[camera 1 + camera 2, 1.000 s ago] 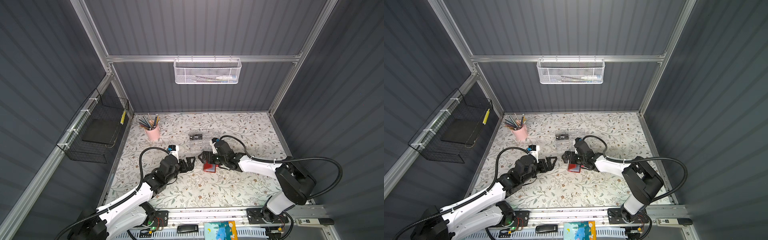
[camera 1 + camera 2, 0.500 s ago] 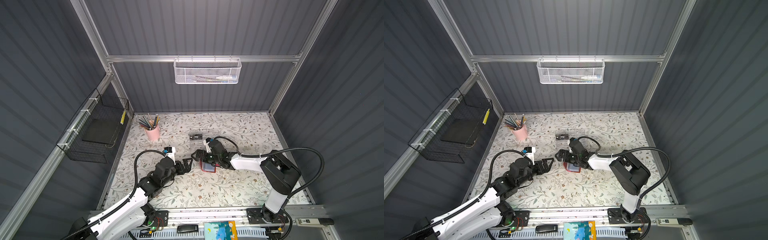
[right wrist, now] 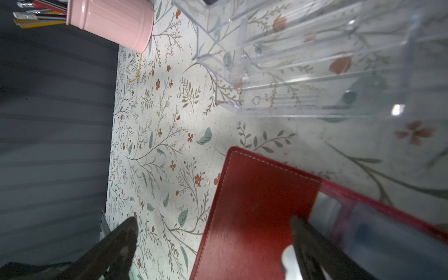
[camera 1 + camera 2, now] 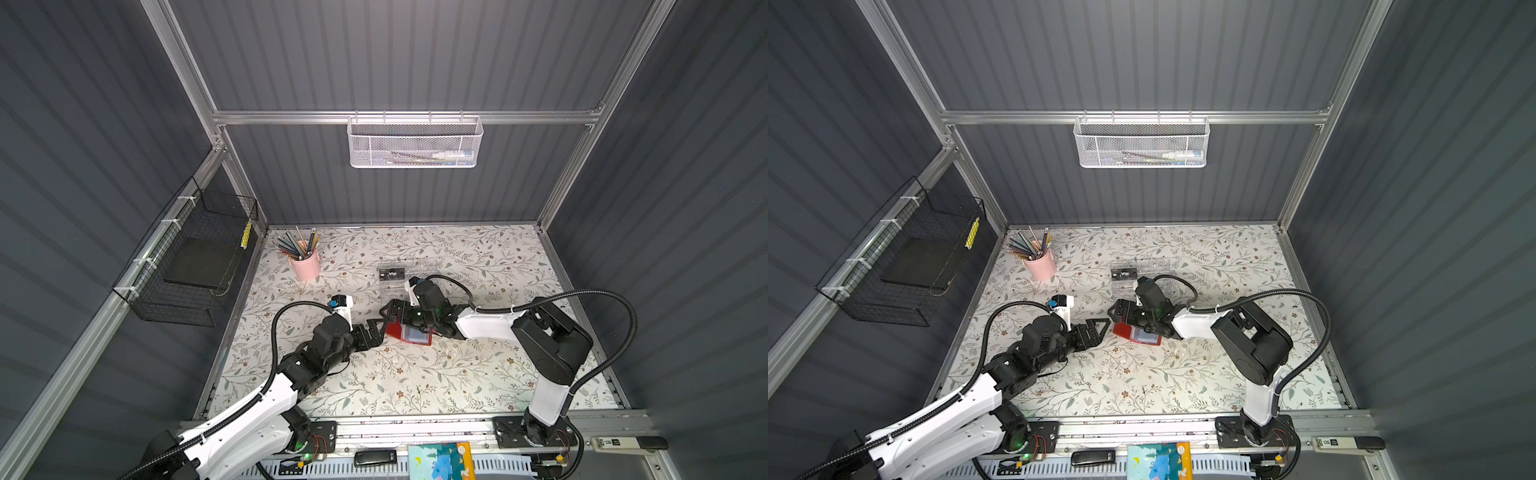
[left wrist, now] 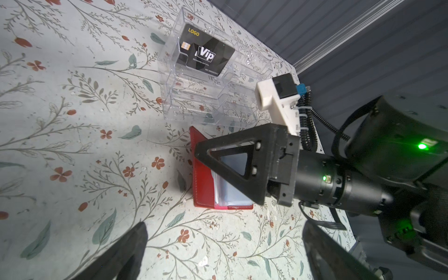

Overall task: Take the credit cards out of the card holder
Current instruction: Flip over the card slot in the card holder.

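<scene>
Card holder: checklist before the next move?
1. Card holder open, sleeves exposed: ok.
2. Right gripper open and empty, over the holder: ok.
3. Left gripper open and empty, short of the holder: ok.
4. Holder pinned against sliding: cannot tell. A right finger overlaps the red cover, but contact is unclear.
5. Cards in the sleeves: cannot tell. Something bluish shows through, and the count is unclear.
6. Clear box ready for a drop: ok. It holds one black Vip card, and the other slots look empty.
</scene>
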Motion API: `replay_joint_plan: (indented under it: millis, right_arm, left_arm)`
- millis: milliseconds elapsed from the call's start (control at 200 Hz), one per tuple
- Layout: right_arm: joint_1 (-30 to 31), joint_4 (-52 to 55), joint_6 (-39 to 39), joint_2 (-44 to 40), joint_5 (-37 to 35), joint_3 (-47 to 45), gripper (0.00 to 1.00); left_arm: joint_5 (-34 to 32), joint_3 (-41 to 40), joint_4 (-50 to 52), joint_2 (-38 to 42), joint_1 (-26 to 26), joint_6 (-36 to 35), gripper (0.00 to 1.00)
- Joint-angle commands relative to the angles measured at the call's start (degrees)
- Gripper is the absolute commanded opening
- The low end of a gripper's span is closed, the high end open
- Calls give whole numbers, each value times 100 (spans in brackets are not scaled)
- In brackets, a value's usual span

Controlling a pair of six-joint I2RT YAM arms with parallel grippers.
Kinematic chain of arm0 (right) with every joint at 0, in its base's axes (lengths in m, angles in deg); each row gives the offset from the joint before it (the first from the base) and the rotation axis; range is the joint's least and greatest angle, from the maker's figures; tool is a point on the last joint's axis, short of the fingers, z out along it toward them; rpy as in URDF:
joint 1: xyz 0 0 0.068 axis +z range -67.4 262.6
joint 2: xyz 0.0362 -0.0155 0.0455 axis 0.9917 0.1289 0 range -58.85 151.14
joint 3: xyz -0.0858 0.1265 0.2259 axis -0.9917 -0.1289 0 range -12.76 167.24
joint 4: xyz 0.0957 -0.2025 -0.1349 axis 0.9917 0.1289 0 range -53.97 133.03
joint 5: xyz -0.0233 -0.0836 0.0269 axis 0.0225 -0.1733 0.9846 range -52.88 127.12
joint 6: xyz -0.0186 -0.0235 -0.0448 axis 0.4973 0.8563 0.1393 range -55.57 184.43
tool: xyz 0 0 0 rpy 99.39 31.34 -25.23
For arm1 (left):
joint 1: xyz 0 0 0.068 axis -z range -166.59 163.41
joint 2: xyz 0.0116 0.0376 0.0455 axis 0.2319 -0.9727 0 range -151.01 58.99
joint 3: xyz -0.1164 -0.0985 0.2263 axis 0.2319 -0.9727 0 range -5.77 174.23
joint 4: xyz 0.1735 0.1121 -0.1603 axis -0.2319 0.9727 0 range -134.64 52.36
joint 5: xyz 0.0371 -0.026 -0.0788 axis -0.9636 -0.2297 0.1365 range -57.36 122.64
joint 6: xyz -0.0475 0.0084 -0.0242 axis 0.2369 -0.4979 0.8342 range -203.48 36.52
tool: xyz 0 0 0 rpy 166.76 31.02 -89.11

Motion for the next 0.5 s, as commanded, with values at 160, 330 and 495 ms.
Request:
replay_joint_plan:
  millis: [160,330,495]
  right_arm:
    - [-265,29,124,-500,-68,-406,99]
    - [-384,18,186,-801,-86,-682,99]
    - [-530,211,382,-1308,-249,-1092,99]
  left_arm:
    - [546,321,-813,-646,-32,209,100]
    - [654,559,-883,-830,-32,220,100]
    - [822,737,-1002,-1049,-32,227,100]
